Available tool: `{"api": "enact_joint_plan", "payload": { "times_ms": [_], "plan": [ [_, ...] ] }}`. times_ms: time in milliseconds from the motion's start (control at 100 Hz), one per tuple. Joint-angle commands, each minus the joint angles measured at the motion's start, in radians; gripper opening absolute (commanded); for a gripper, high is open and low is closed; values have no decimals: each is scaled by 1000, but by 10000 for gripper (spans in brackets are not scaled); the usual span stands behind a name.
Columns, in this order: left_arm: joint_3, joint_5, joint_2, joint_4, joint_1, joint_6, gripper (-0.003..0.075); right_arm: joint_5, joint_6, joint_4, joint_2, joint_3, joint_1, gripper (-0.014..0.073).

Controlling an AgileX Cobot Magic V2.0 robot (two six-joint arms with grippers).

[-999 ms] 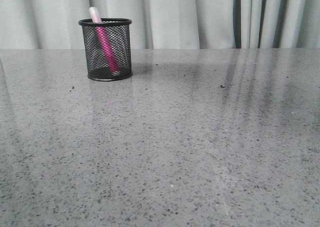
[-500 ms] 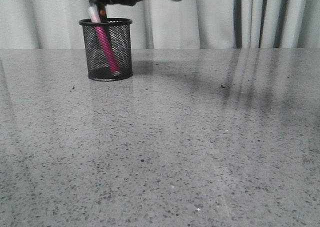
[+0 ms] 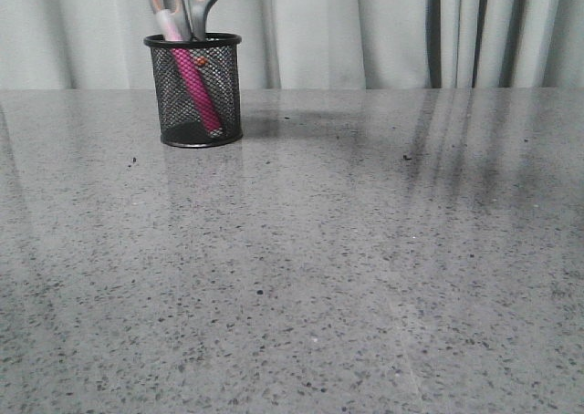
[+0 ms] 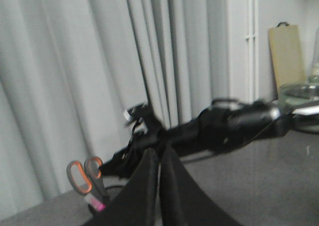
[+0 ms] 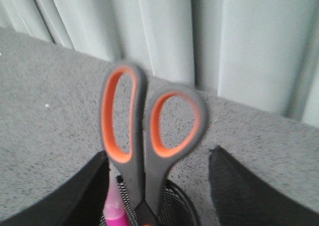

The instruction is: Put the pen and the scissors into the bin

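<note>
The black mesh bin (image 3: 193, 90) stands at the far left of the table. The pink pen (image 3: 196, 90) leans inside it, pale cap above the rim. The scissors (image 3: 199, 4) stand in the bin blades down, with the grey and orange handles sticking out. In the right wrist view my right gripper (image 5: 159, 154) is open just above the bin (image 5: 177, 208). The scissors (image 5: 149, 136) rise between its fingers (image 5: 75, 201) without touching them, beside the pen (image 5: 114, 213). My left gripper (image 4: 160, 156) is shut and empty, back from the bin, with the scissors (image 4: 84, 175) beyond it.
A pale curtain (image 3: 392, 31) hangs behind the grey speckled table (image 3: 319, 277). The black right arm (image 4: 224, 131) stretches across the left wrist view toward the bin. A wooden board (image 4: 286, 54) and a glass container (image 4: 299, 94) stand off to one side.
One second ago only the pen was in the bin. The right gripper then came down over it, and now the scissors stand in the bin with the gripper opened above them.
</note>
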Motion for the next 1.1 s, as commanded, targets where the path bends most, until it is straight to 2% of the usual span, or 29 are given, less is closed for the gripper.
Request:
{"api": "enact_joint_plan", "payload": {
  "times_ms": [0,90,160,230,260,280,450,610,729,889,1089],
  "plan": [
    [31,-66,-1,144,6,-161,-19,0,-7,-8,-151,-27,-2,430],
    [107,-86,-25,280,19,-282,-19,46,-25,-41,-243,-13,-2,421],
    [166,-98,-54,371,32,-368,-19,118,-35,-50,-325,4,-2,325],
    [221,-101,-90,442,47,-452,-19,216,-59,-52,-417,45,-2,111],
    [243,-101,-105,463,53,-485,-19,258,-70,-52,-467,83,-2,-22],
    [259,-101,-118,475,56,-502,-19,273,-79,-52,-487,102,-2,-74],
    [375,-83,-231,493,92,-538,-19,240,-140,-52,-789,486,-2,-70],
    [432,4,-326,493,99,-538,-19,222,-140,-54,-1079,879,-2,-70],
    [438,35,-356,481,99,-538,-19,163,-140,-78,-1268,1086,-2,-70],
    [438,33,-358,481,99,-538,-19,156,-140,-78,-1470,1197,-2,-70],
    [438,33,-358,481,99,-538,-19,217,-140,-78,-1560,1207,-2,-70]
  ]
}}
